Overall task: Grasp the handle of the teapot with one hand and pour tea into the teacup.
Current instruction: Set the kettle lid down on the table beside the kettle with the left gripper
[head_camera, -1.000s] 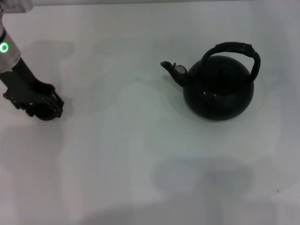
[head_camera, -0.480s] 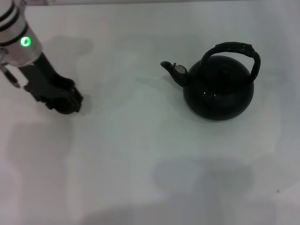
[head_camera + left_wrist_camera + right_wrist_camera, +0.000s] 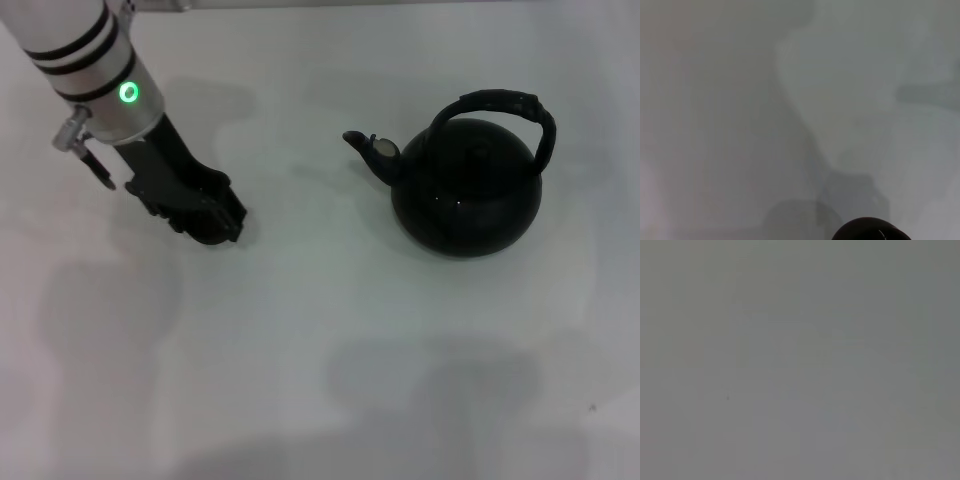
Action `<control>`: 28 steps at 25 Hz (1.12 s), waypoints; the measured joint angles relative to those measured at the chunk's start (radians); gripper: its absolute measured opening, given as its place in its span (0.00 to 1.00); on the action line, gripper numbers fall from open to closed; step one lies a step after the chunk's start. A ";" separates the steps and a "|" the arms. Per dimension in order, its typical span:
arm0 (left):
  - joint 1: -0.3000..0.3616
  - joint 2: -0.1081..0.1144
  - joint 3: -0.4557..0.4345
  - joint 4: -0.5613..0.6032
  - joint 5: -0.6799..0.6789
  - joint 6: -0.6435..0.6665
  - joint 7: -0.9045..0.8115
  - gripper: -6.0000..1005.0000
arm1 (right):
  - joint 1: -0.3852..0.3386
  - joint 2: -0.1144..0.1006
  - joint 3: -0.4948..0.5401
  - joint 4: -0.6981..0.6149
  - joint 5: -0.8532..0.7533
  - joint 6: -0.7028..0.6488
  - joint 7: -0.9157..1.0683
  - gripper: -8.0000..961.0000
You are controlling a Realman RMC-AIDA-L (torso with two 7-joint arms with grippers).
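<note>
Head view: left gripper (image 3: 212, 222) low over table (image 3: 300, 350), seemingly carrying a small dark item, prob. the teacup (image 3: 205, 232); grip state can't tell. Teapot (image 3: 465, 190) well apart on its far side, spout facing gripper, handle (image 3: 500, 105) untouched.
Left wrist view: dark rounded rim at edge, w/ bare table beyond.
Right wrist view: blank surface only; right gripper unseen.
Progress: no teapot grasp, no pour yet.

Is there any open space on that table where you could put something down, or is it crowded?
Mostly open. A wide bare strip of table runs along the near edge, in front of both the teapot and the left gripper. Another gap lies between that gripper and the teapot's spout. Only around the teapot on the right is it occupied.
</note>
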State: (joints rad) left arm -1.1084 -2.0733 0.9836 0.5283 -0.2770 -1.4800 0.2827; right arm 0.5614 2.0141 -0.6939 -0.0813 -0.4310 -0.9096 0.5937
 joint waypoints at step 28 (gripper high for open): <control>0.002 -0.002 0.194 -0.047 -0.175 0.012 -0.003 0.69 | 0.004 0.002 -0.004 0.000 0.000 -0.005 0.000 0.77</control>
State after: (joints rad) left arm -1.1062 -2.0757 1.1771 0.4811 -0.4517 -1.4682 0.2794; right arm 0.5657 2.0157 -0.6982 -0.0812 -0.4310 -0.9144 0.5937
